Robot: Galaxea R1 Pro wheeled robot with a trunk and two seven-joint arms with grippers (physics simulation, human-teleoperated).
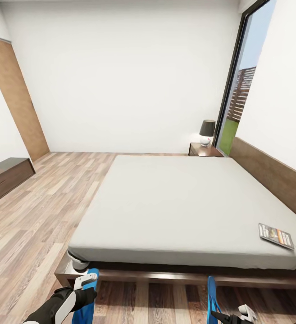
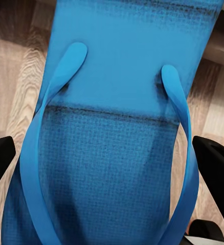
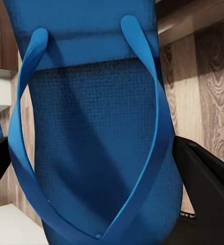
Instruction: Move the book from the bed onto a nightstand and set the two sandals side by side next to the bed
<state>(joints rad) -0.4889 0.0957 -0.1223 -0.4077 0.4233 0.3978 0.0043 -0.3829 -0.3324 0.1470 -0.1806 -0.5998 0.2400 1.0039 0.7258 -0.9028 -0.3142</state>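
From the head camera, the bed [image 1: 175, 202] with its grey mattress and dark frame takes up the middle of the bedroom, and the book [image 1: 276, 236] lies flat on the mattress near the corner closest to the robot's right side. A nightstand [image 1: 204, 150] stands at the far side of the bed by the window [image 1: 242, 81], with a dark-shaded lamp [image 1: 207, 132] on top. A low dark cabinet [image 1: 6, 177] sits against the left wall. At the lower edge, the left gripper [image 1: 85, 283] holds one blue sandal [image 1: 87, 297] in front of the bed's foot corner, and the right gripper [image 1: 238, 315] holds the other sandal [image 1: 211, 294] further right, the two sandals well apart. In the left wrist view, the sandal [image 2: 117, 127] lies between two dark fingers [image 2: 214, 168], one at each side of the sole, jaws spread to the sole's width and closed against it, above the wood floor [image 2: 15, 76]. In the right wrist view, the second sandal [image 3: 96, 127] sits likewise between dark fingers [image 3: 204, 189] pressed to its edges, with the floor [image 3: 204, 92] and the bed frame behind it.
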